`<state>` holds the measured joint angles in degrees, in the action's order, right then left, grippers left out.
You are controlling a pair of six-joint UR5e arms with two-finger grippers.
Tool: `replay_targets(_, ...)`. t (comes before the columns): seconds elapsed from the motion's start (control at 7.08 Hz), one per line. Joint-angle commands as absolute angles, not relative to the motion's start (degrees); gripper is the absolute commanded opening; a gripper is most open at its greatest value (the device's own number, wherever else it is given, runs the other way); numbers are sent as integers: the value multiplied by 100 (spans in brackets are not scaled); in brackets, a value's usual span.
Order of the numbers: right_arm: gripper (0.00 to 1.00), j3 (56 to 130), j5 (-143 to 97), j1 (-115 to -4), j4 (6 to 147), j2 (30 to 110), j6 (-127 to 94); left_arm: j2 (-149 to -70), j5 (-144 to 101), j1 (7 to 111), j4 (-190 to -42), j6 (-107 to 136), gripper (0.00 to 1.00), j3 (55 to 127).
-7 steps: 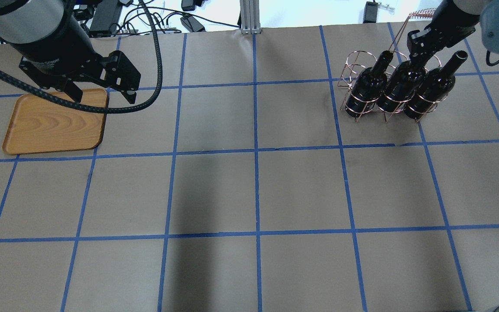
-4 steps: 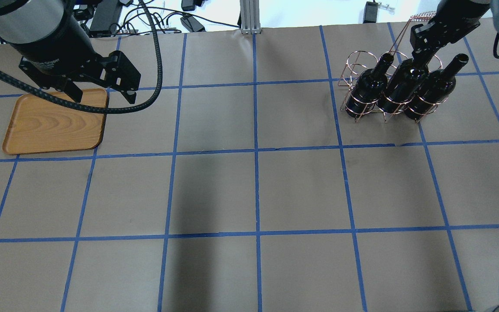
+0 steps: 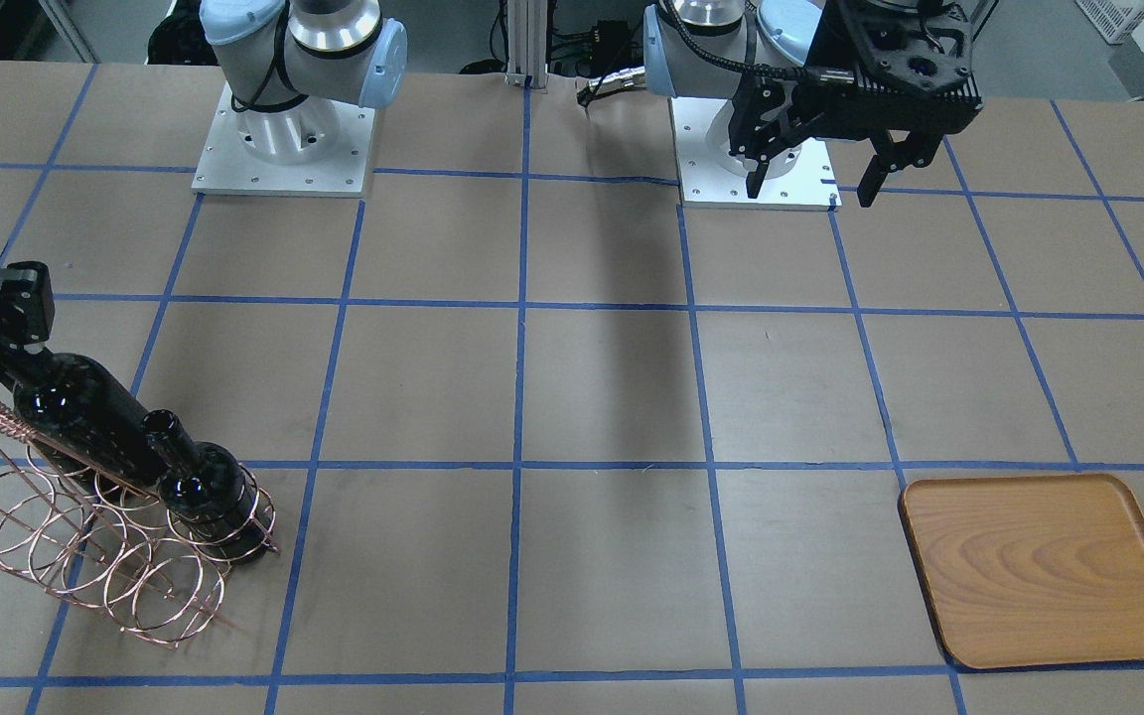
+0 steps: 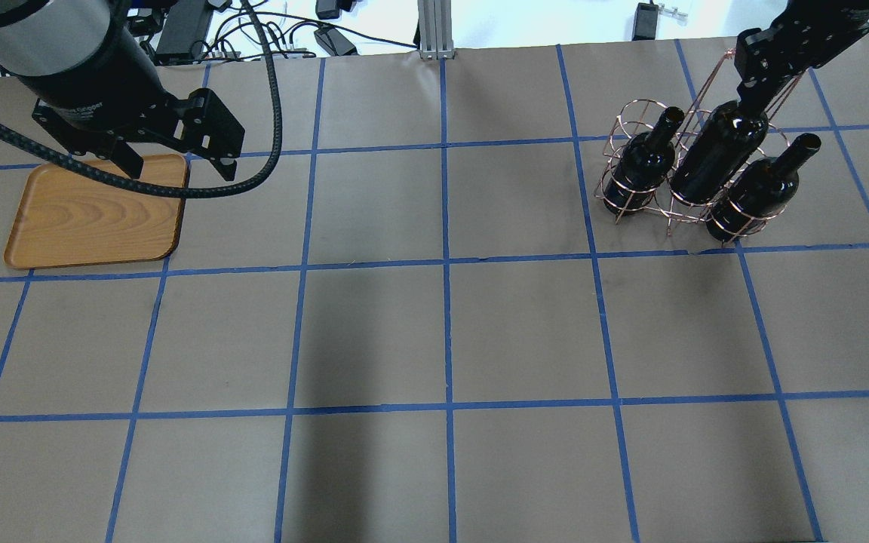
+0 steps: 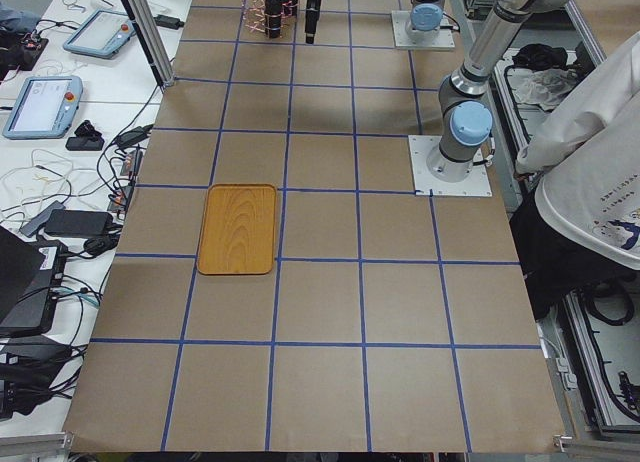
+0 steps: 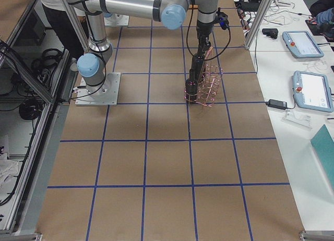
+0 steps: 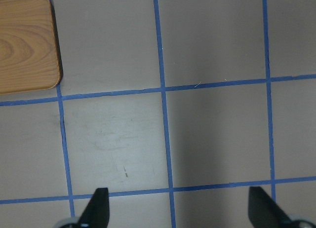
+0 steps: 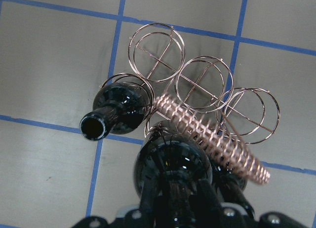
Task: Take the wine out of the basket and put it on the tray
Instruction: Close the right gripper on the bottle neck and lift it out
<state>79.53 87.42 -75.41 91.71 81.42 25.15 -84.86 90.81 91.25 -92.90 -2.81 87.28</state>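
The right gripper [image 4: 753, 94] is pinching the neck of the middle wine bottle [image 4: 717, 158], its fingers pressed on either side of the glass just under the mouth. The bottle's shoulder stands higher than its neighbours', while its base sits down among the copper rings of the basket [image 8: 207, 132]. Two more dark bottles stand in rings on either side of it: one [image 4: 642, 162] toward the table's middle, the other [image 4: 755, 192] toward the table's right end. The basket's twisted wire handle [image 8: 232, 151] runs just beside the held bottle. The basket stands on the brown, blue-taped table [image 4: 442, 332] on the robot's right. The wooden tray [image 4: 87, 219] lies flat well apart from it, on the robot's left. The left gripper [image 4: 178, 164] hangs above the table near the tray's corner, its two fingers [image 7: 98, 206] spread wide with nothing between them.
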Motion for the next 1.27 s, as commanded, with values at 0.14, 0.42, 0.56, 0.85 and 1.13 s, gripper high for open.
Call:
replay_targets(0.14,0,7919,8728,-7541,8641,8480,2426,-8490,9079,9123,-9290,-290,100,8728)
replay_targets(0.42,0,7919,8684,-7611,8307,8683,2173,-8490,9079,9123,-9290,-308,100,8728)
replay_targets(0.56,0,7919,8710,-7933,8306,8684,1605,-8490,9079,9123,-9290,-325,100,8728)
replay_targets(0.85,0,7928,8728,-8750,8472,8544,340,-8482,9088,9071,-9290,-378,100,8728)
replay_targets(1.13,0,7936,8736,-9514,8927,8281,-697,-8481,9088,8808,-9325,-430,100,8736)
